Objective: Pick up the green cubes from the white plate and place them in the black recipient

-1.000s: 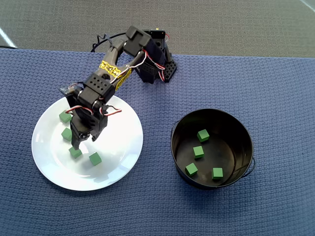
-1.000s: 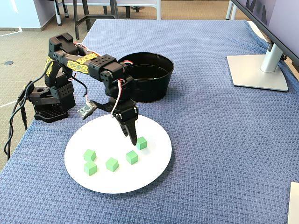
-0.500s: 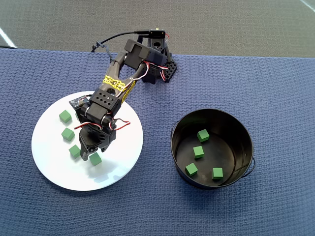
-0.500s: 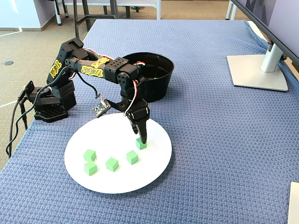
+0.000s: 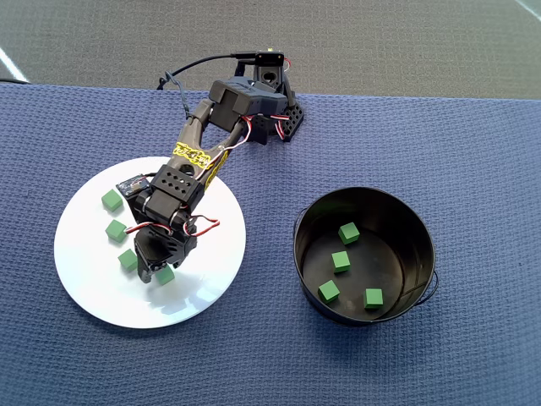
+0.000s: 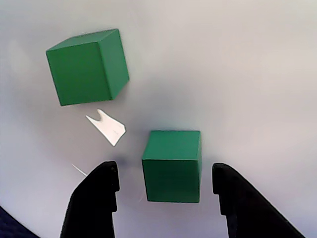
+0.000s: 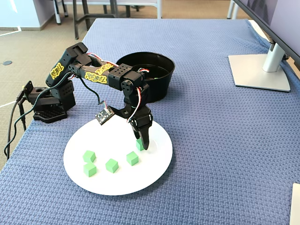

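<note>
Matte green cube (image 6: pixel 172 165) between my black plastic fingers (image 6: pixel 94 198), smooth faces. White plate (image 6: pixel 247 74) glossy, catching glare. Black recipient (image 5: pixel 414 233) shiny metal. Blue cloth (image 7: pixel 220 140) waffle-textured, rough.

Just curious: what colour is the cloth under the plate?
Blue, with a waffle-like weave; the cloth shows best in the fixed view.

From my fixed view the arm (image 7: pixel 101 75) bends down over the white plate (image 7: pixel 117 183), its gripper (image 7: pixel 143 143) low against one green cube (image 7: pixel 139 145). Four more cubes (image 7: pixel 111 165) sit apart on the plate. The black pot (image 7: pixel 152 84) stands behind, a monitor stand (image 7: pixel 260 70) at right.
</note>
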